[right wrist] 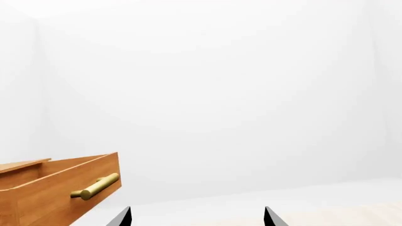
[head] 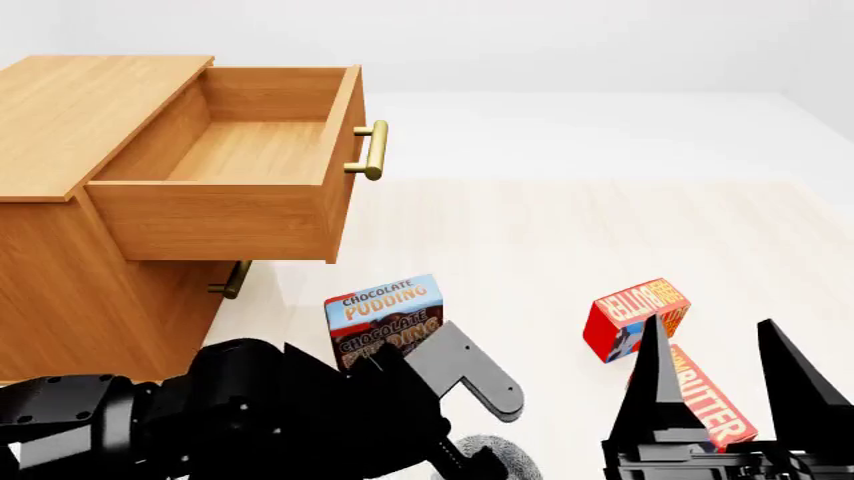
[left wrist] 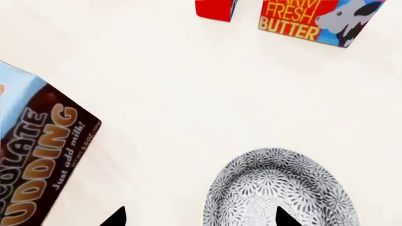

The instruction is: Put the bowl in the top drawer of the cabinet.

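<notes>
The speckled grey-and-white bowl (left wrist: 276, 186) rests on the pale floor, and in the head view only its edge (head: 515, 465) peeks out beside my left arm. My left gripper (left wrist: 201, 217) hangs open above it, one fingertip (left wrist: 284, 217) over the bowl and the other off to its side over bare floor. The cabinet (head: 80, 300) stands at the left with its top drawer (head: 214, 215) pulled out and empty inside. My right gripper (head: 727, 385) is open, pointing upward, and holds nothing; its wrist view shows the top drawer (right wrist: 63, 188).
A chocolate pudding box (head: 384, 318) stands in front of the cabinet, close to my left arm. A red box (head: 634, 315) and a butter box (head: 707, 405) lie to the right. The lower drawer's brass handle (head: 234, 280) shows under the open drawer.
</notes>
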